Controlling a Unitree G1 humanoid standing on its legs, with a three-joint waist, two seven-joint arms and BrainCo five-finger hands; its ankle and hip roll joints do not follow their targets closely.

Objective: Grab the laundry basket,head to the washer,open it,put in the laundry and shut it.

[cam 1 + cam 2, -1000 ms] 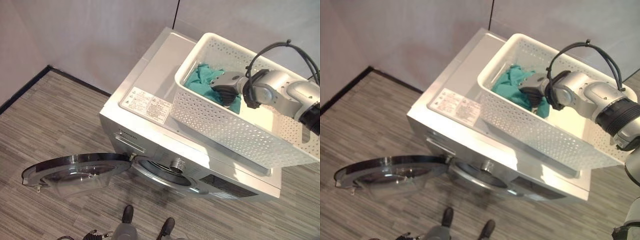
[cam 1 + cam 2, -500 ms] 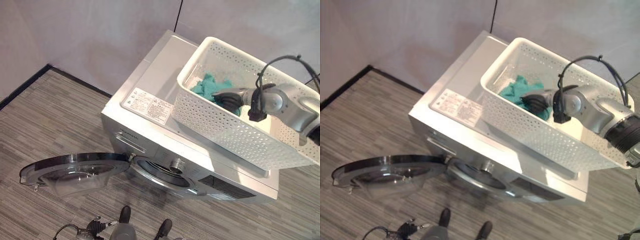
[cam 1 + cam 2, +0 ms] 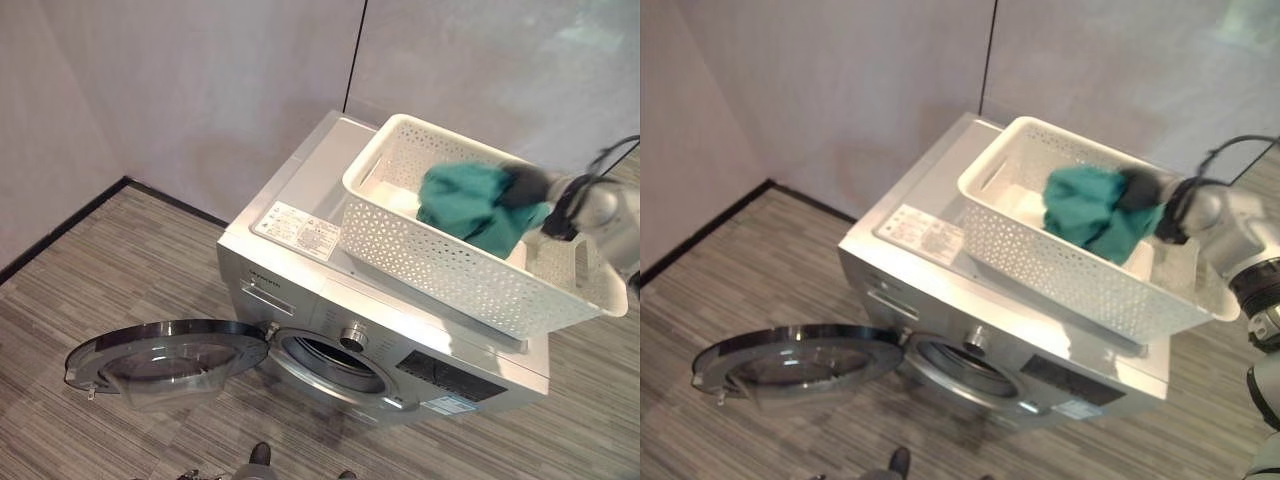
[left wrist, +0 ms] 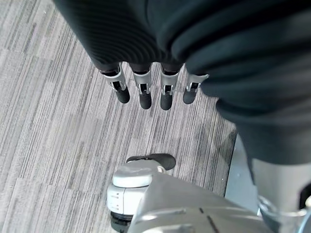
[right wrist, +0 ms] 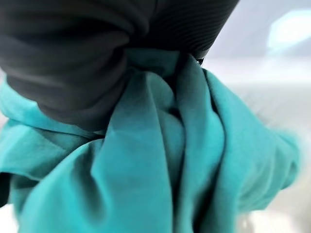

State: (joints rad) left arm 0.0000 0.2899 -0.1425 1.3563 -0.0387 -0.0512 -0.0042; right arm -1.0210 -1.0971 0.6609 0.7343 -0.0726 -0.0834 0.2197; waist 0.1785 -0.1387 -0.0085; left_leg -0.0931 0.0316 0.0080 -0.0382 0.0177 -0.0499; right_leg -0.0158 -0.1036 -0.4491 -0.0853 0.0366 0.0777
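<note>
Atop washer point(image 3: 330, 270), basket point(image 3: 420, 250); inside it, teal laundry point(image 3: 470, 205) in right hand point(image 3: 525, 185).

Setting: a bare laundry corner, looking more like a test or demonstration room than a lived-in home. A silver front-loading washing machine point(image 3: 385, 330) is standing alone near the corner, its round glass door point(image 3: 165, 358) hanging open over the floor. Grey striped wood-look flooring point(image 3: 110, 270) is running up to a dark skirting strip point(image 3: 60, 230). Plain pale walls point(image 3: 200, 90) are meeting at a dark vertical seam. A white perforated laundry basket point(image 3: 450, 265) is sitting on the machine's top.
</note>
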